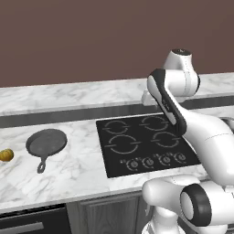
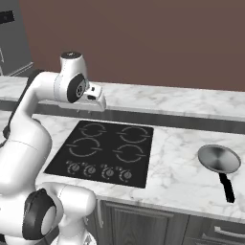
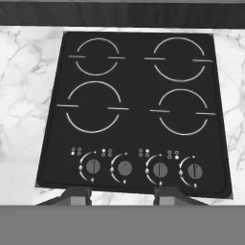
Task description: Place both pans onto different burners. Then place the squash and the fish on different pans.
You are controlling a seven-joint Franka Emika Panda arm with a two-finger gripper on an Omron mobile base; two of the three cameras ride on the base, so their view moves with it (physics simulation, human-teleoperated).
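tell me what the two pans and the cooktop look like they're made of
Dark grey skillet: matte, slightly mottled surface with no shine, likely cast iron.
Silver pan: bright brushed sheen, probably stainless steel or aluminium; its straight handle is flat black, perhaps plastic.
Cooktop: smooth, flat black slab with thin printed grey rings, looks like glass or ceramic.
All rendered, so these are guesses from look alone.

White marble counter (image 1: pixel 73 171), four knobs (image 3: pixel 143 168) (one row), dark cabinet doors (image 2: pixel 139 225) beneath
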